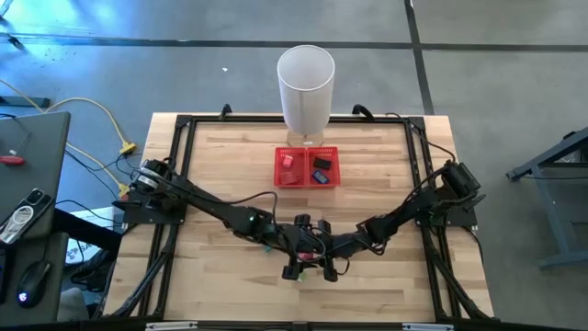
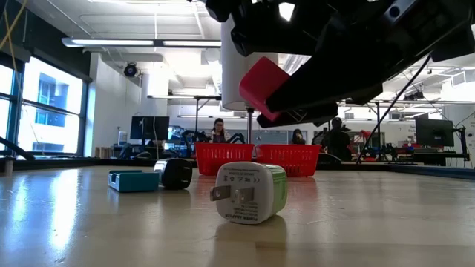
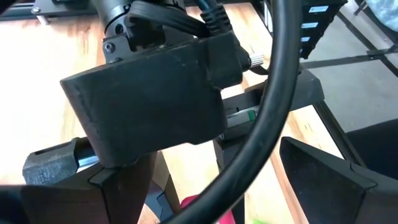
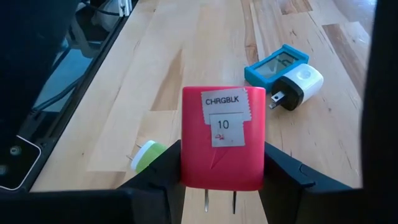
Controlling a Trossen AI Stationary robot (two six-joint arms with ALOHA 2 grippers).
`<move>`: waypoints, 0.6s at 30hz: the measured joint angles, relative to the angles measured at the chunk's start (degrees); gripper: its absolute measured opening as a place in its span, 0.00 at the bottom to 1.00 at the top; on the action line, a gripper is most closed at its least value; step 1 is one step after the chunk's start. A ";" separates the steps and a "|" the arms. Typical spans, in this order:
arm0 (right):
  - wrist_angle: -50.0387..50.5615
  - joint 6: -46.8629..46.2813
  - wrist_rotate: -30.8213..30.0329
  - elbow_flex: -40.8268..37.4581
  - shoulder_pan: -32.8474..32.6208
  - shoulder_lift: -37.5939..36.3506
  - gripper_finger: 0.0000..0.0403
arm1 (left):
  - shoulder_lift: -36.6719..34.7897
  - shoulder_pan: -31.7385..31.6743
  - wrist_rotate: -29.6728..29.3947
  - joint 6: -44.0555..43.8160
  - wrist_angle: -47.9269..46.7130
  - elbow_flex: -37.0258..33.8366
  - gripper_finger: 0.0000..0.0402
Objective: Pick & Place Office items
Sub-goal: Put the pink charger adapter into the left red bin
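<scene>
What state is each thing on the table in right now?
Red charger block: held above the table by the right gripper, prongs down.
Green-white charger: lying on its side on the table.
Black-white charger: lying against the blue device.
Red mesh tray: holds a few items.
Left gripper: jaws open, empty.

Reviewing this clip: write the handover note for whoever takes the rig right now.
Right gripper: shut on the red charger block, held above the table's near middle.
Left gripper: open, empty, close beside the right arm.
On the table: green-white charger, black-and-white charger, blue display piece.
Done: a few small items already lie in the red tray.
Left: tray the red block, then the other three.
</scene>
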State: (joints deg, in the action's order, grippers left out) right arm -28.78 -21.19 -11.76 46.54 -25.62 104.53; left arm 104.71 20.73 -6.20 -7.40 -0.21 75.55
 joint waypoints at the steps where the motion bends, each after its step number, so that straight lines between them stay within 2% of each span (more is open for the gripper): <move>1: -0.04 -0.02 -0.18 0.00 -0.24 0.00 0.36 | 0.00 0.00 0.07 0.00 0.12 0.00 0.82; 8: -0.08 0.00 -0.25 0.00 -0.38 0.00 0.36 | 0.00 -0.08 -0.17 -0.54 0.77 0.00 0.82; 14: 0.41 -0.02 -0.07 0.00 -0.38 0.04 0.36 | 0.00 -0.20 -0.35 -9.78 1.25 0.00 0.82; 18: 0.55 0.00 0.19 0.00 -0.36 0.07 0.36 | -0.02 -0.22 1.62 -11.17 1.15 0.02 0.82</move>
State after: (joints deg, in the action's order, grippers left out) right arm -28.23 -21.19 -11.57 46.54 -25.98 104.60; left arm 104.68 20.51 -4.58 -18.57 0.94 75.57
